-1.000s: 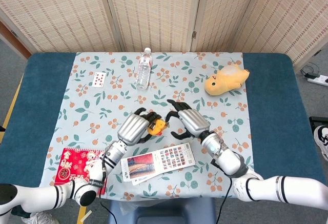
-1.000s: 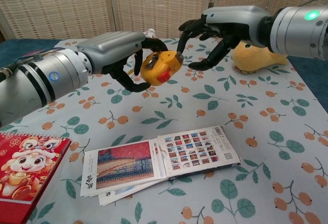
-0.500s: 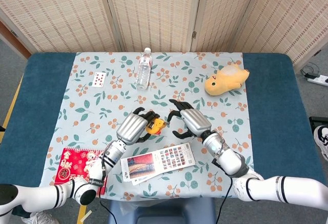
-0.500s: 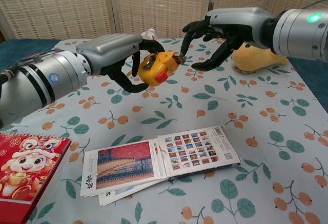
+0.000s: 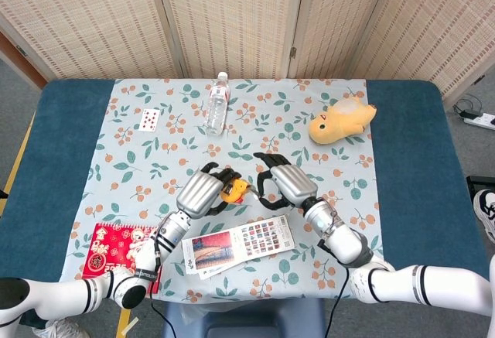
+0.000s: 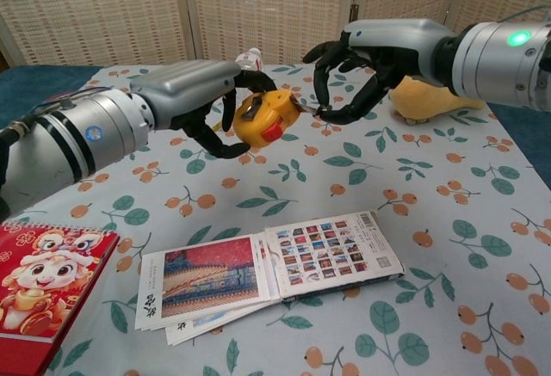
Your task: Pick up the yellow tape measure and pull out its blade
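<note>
The yellow tape measure with its red button is held above the floral tablecloth in my left hand, whose fingers wrap around its body. In the head view the tape measure shows between my left hand and my right hand. My right hand reaches in from the right, and its thumb and a fingertip pinch the blade's end at the case's right side. Only a very short piece of blade shows there.
A photo booklet lies on the cloth below the hands, and a red booklet at the near left. Further back are a lying water bottle, a playing card and a yellow plush toy.
My right hand's fingertips have closed in on the blade end at the case. The left hand has tilted the tape measure slightly and lowered it a little.
</note>
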Motion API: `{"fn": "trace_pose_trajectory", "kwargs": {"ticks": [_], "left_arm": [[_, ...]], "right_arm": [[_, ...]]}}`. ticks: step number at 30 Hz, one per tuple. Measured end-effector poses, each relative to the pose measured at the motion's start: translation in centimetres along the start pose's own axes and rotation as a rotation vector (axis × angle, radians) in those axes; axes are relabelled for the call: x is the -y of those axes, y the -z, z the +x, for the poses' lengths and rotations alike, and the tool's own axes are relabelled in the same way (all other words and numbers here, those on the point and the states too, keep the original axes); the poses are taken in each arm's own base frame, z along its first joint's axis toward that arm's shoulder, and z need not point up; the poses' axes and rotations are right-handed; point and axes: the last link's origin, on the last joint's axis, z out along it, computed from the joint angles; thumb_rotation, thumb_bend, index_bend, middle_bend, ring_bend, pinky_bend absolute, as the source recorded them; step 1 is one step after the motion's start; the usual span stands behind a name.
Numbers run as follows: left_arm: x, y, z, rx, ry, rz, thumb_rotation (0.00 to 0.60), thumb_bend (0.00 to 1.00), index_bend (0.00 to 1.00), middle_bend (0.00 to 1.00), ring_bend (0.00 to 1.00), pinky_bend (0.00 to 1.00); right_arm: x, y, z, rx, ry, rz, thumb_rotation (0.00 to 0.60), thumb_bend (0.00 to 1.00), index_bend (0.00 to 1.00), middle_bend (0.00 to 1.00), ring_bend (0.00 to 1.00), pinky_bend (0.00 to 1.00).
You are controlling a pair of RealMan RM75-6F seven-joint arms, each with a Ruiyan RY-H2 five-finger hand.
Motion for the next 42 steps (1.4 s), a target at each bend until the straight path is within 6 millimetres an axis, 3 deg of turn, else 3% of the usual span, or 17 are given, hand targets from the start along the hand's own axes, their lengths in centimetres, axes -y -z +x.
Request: {"fn": "trace_pose_trajectory", "kwargs": {"ticks": [11,21,30,42], "left_arm": [[0.9,0.2,-0.2,0.0,-0.029,0.007,0.6,0.44,0.6,0.57,0.54,0.22],[4.4,0.7,-0.6,-0.011,-0.117,0.04,0.6,0.44,0.6,0.57,0.54,0.22],[8.7,1.5,-0.8,-0.042,-0.146,0.086,0.6,0.44,0.6,0.57,0.54,0.22],[12.1,2.4,-0.6,-0.075,-0.112,0.094,0.6,0.44,0.6,0.57,0.54,0.21]], "right_arm": [[-0.2,-0.3,-0.1,-0.024,0.009,-0.01,0.6,0.39,0.7,0.12,0.04,0.0],[-1.2,0.7,0.5,-0.023,-0.021,-0.03,0.6,0.4,0.71,0.12,0.03,0.0],[-2.5,2.9,1.9,-0.033,-0.077,-0.044,0.6,0.39,0.72,0.12,0.03,0.0],[-4.0,6.6,3.2,-0.048,-0.099,-0.043,0.6,0.39,0.73,0.14,0.03,0.0]]}}
